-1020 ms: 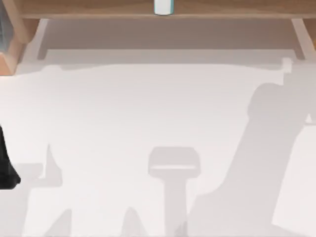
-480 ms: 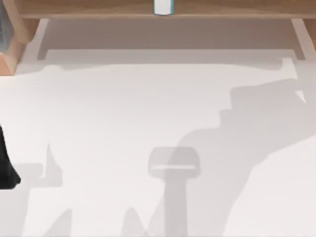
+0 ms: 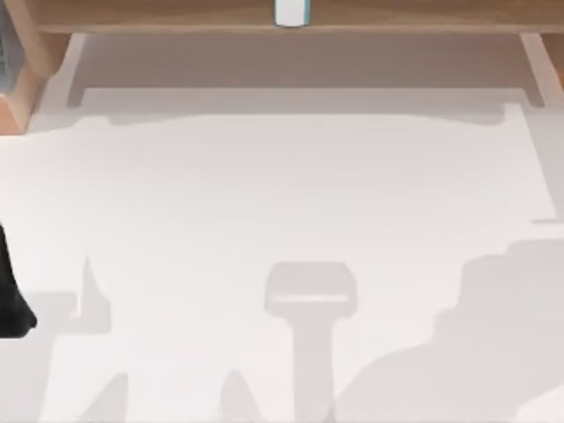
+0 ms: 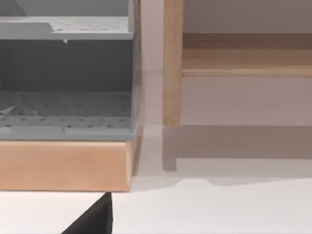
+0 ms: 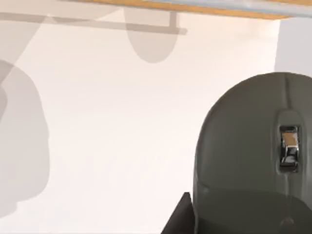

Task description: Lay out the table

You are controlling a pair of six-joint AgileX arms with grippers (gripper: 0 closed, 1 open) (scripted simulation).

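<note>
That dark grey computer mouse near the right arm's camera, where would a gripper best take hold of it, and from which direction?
Probably across its two long flanks, coming down from above. The mouse is held by the right gripper above the white table, scroll wheel up, and its back is a smooth dome that fingers would likely slip off. The flanks run along either side of the wheel line, so fingers closing across that line should seat best.

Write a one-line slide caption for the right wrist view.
A dark grey computer mouse with a metallic scroll wheel is held by the right gripper above the white table, shadows falling across the surface.
</note>
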